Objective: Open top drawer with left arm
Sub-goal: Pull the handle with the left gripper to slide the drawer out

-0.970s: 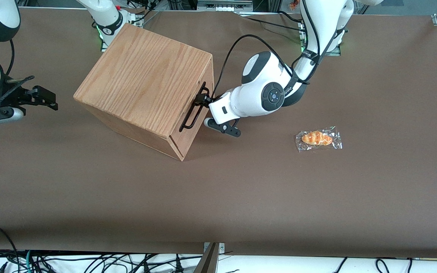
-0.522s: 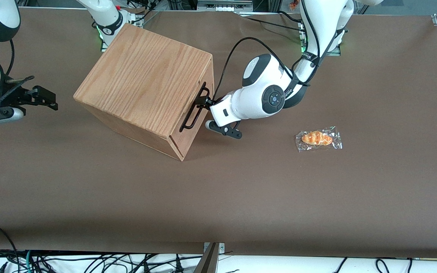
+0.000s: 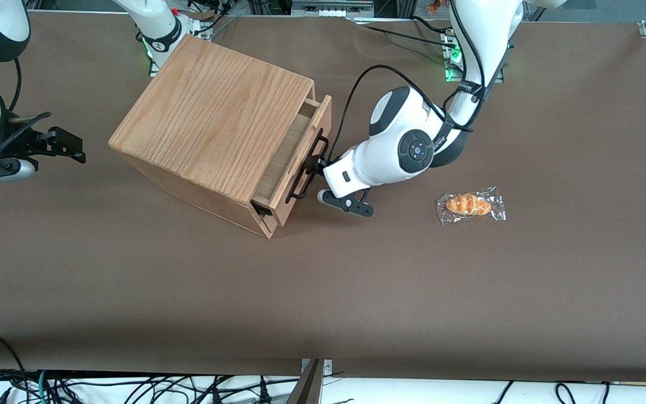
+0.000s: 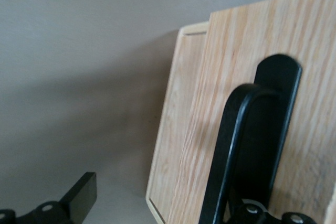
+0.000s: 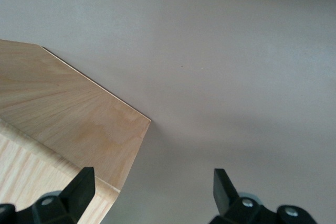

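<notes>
Front view, nearest first: bare brown desk (image 3: 323, 292), then the wrapped pastry (image 3: 470, 205) lying well apart from the work, toward the working arm's end. It sat in the same spot as a second ago.

Next back, the left arm (image 3: 407, 151) had its pincer (image 3: 313, 166) at the handle (image 3: 309, 168) of the top drawer (image 3: 300, 163). In the left wrist view one finger (image 4: 79, 198) showed out in the open and the other sat at the bar (image 4: 231, 150), so the pincer looked hooked on the bar rather than clamped; I couldn't tell the grip for sure.

What changed: half a second ago the drawer front sat flush with the oak box (image 3: 211, 118). Now it stood partly out, with a gap and the inner side wall showing. The arm had backed away from the box with it.

Judgement: pull was working, drawer partly open, more travel probably needed.
</notes>
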You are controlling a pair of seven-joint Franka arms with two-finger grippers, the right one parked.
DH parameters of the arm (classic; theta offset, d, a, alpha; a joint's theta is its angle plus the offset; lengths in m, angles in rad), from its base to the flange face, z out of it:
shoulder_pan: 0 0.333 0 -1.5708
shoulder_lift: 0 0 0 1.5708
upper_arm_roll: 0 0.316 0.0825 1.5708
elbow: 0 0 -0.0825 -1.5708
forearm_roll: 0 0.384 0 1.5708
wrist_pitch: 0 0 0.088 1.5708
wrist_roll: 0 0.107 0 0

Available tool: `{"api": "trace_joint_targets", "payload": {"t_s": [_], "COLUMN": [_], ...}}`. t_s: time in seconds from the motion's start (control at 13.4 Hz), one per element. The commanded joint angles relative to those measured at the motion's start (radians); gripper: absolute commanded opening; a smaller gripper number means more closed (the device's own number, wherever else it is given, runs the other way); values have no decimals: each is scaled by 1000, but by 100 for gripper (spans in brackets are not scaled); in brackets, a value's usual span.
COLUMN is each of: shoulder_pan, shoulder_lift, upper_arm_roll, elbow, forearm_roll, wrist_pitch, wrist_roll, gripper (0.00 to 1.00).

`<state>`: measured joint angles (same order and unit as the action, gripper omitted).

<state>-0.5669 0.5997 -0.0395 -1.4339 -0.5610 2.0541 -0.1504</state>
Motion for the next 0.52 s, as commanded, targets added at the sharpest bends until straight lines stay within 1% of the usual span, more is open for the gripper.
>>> {"api": "trace_joint_targets", "payload": {"t_s": [0.0,0.07,0.15,0.3,0.45], "shoulder_pan": [39,53,65,94,102], "shoulder_lift": [9,9,9,9,8], "upper_arm_roll": [9,9,9,9,10], "elbow": [35,55,59,61,61], "forearm_roll": [45,68,76,78,79], "wrist_pitch": [-20,-20,-22,-22,-34], "wrist_roll": [3,2,2,3,3], "gripper": [100,100,100,100,100]}}
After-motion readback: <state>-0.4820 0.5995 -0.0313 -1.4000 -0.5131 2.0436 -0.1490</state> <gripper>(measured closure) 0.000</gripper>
